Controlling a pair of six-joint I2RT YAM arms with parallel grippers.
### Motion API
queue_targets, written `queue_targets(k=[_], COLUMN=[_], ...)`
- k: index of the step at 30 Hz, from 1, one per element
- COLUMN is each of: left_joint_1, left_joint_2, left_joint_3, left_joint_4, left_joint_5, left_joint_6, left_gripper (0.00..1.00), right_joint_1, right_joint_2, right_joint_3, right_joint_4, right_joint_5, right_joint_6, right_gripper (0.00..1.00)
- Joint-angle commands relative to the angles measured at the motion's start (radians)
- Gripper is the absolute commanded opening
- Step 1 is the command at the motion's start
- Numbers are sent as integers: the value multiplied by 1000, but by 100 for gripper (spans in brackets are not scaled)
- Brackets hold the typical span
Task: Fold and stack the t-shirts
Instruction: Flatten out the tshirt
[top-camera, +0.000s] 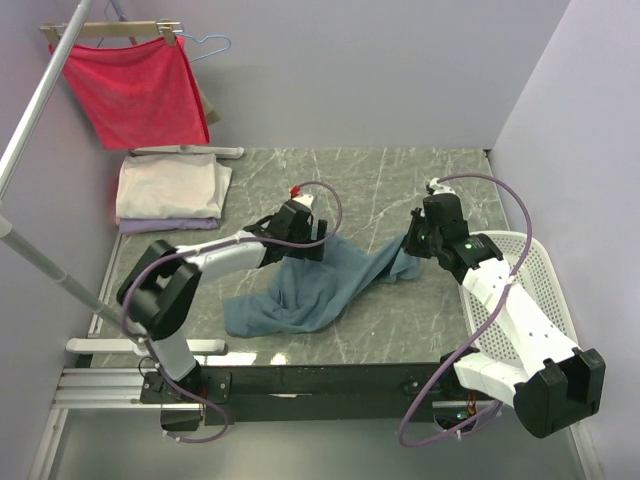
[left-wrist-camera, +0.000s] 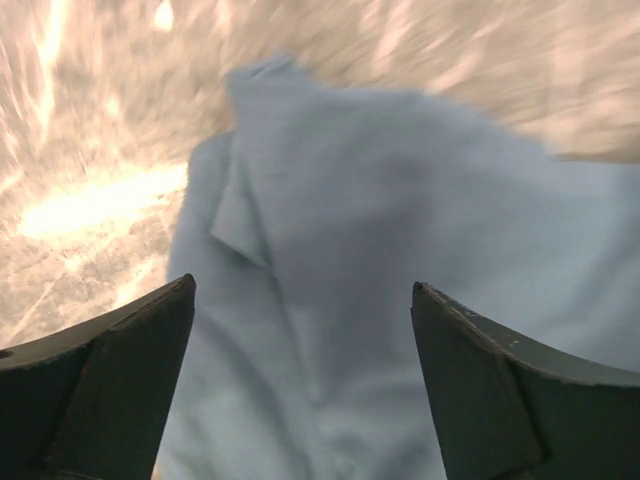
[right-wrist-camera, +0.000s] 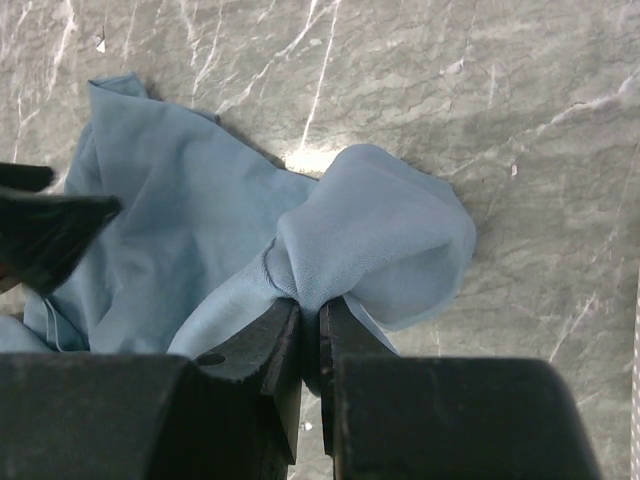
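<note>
Tee (top-camera: 310, 285) lies bunched on the tabletop (top-camera: 400, 190), long axis running near-left to far-right. Right gripper (right-wrist-camera: 310, 305) is pinched on its right end. Left gripper (left-wrist-camera: 303, 295) is wide open and empty, right above the tee's left half. It's the nearer arm for the free end.

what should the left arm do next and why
Probably lower the left gripper and close on the blue t-shirt beneath it: its jaws stand open and empty, the right gripper pinches the other end, and the shirt lies crumpled.
</note>
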Motion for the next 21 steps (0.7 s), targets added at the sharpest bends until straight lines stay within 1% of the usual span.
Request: queue_targets(k=[1,3,9,11,12,14,15,16,17,18,19,21], left_joint_1=[37,47,81,89,90,106,110,126,132,138,149,159], left_joint_2=[69,86,103,97,92,90,89,90,92,93,93,87], left_joint_3=[41,44,58,53,49,37,32,26,21,15,12,-6], left_joint_4=[65,86,94,102,114,122,129,128,129,128,137,166], left_joint_5=[26,29,49,59,71,91,104,124,125,125,125,145], left_joint_6=[38,40,42,40,35,28,17,11,3,-4,-7,-14], left_gripper=[90,89,88,85,83,74,68,55,51,49,53,55], right_joint_1=[2,2,0,2,2,2,2,2,2,2,2,2], right_joint_2=[7,12,33,44,45,56,59,65,67,68,73,75], right_joint_3=[32,31,26,26,26,28,28,28,28,28,28,26], right_joint_4=[45,47,62,65,65,68,67,68,70,68,67,67], right_joint_5=[19,19,3,2,0,-3,-3,-7,-8,-9,-9,-9], right_joint_6=[-24,-26,-27,-27,-30,-30,-32,-33,-35,-36,-39,-41], right_gripper=[12,12,12,12,12,12,12,12,12,11,11,11])
